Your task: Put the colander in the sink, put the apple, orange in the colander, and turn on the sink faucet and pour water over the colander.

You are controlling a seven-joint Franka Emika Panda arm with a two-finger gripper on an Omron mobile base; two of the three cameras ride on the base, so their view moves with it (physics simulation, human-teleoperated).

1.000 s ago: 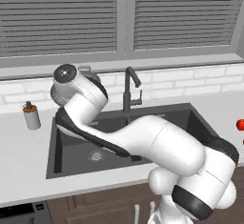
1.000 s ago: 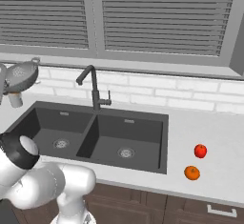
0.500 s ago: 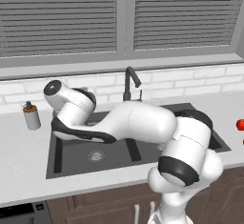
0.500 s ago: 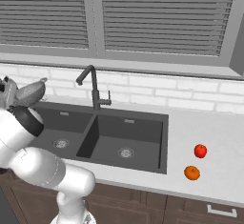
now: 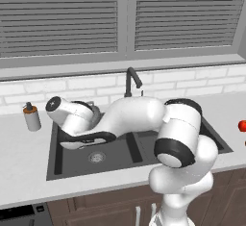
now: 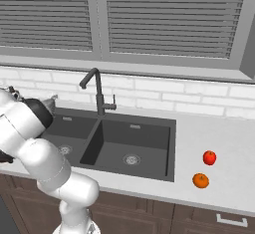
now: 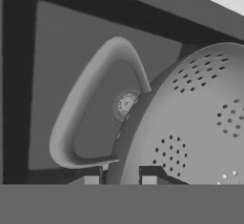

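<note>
Hanging over the left basin of the sink, the colander is pinched at its rim by the gripper, jaws nearly closed on the thin metal edge. From the hand camera you get a close look: the perforated bowl fills the right side, one loop handle sticks out to the left, and straight past that loop you can see the round drain at the bottom of the basin. So the colander is up above the basin floor, tilted, not sitting in it.

From the left base camera the colander is mostly tucked behind the white arm, with just a bit of grey rim peeking out near the far left corner of the sink. The right base camera shows a sliver of it beside the arm's dark joint, again at the left basin.

The faucet stands at the far edge between the two basins, with its spout bent over toward the left one. No stream coming out of it.

The apple and the orange are on the counter to the right of the sink, close to each other but not touching, orange nearer the front edge. Both well apart from the colander.

A small soap bottle sits on the counter left of the sink, near the tiled wall.
</note>
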